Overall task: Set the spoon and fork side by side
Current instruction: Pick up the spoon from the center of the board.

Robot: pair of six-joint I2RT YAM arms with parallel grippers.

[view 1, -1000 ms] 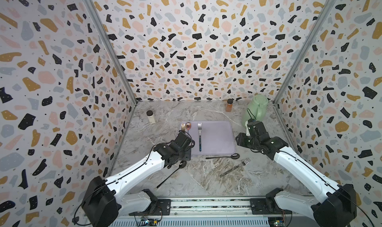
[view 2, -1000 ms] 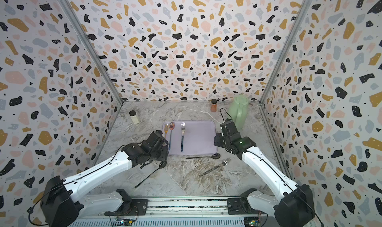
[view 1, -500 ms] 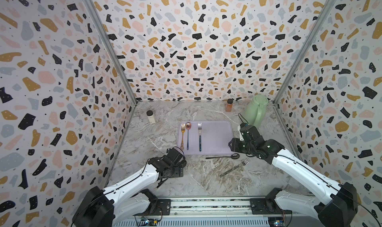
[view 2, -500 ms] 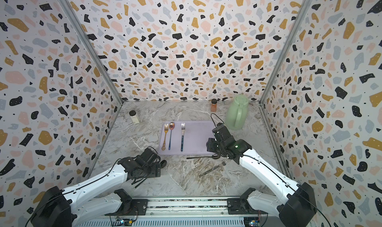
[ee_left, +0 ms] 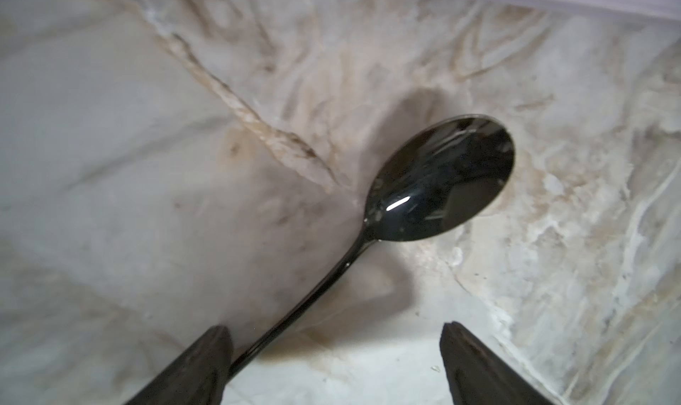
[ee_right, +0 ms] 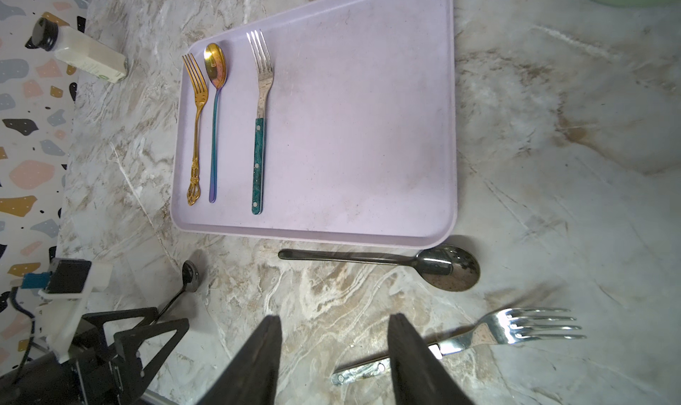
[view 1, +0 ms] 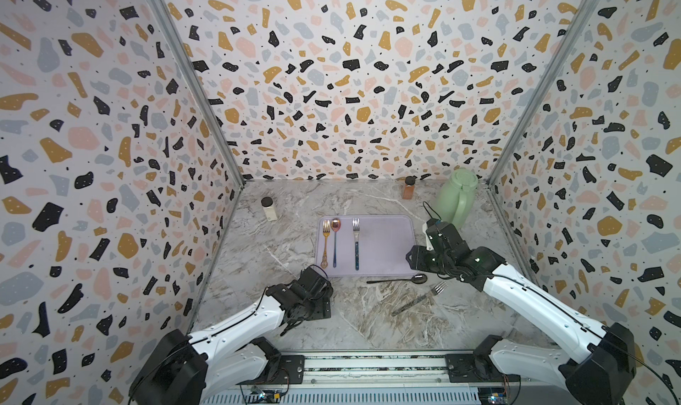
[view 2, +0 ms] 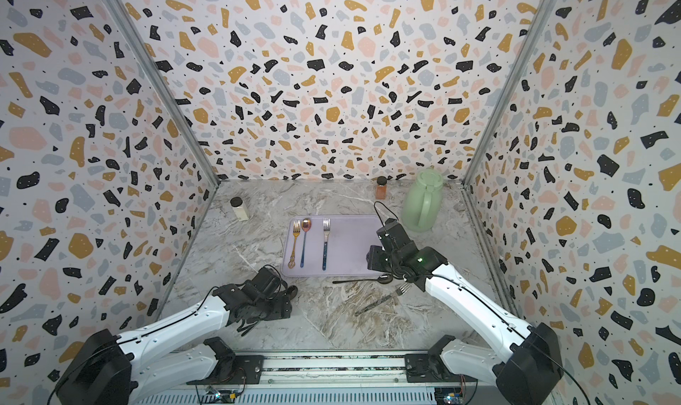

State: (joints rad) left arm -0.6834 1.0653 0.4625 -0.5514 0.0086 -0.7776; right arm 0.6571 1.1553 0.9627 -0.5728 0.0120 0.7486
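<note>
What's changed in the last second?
Left gripper released the gold fork beside the rainbow spoon on the tray, then pulled back over a small black spoon, open. Right gripper swung from the jug toward the large spoon. Everything else stayed put.

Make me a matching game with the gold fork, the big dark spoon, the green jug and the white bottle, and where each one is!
Things:
1. gold fork
2. big dark spoon
3. green jug
4. white bottle

Places:
A. lying on the table, just in front of the tray
B. standing far back on the right
C. lying on the tray, beside the rainbow spoon
D. standing far back on the left

Pairs: 1-C, 2-A, 3-B, 4-D
</note>
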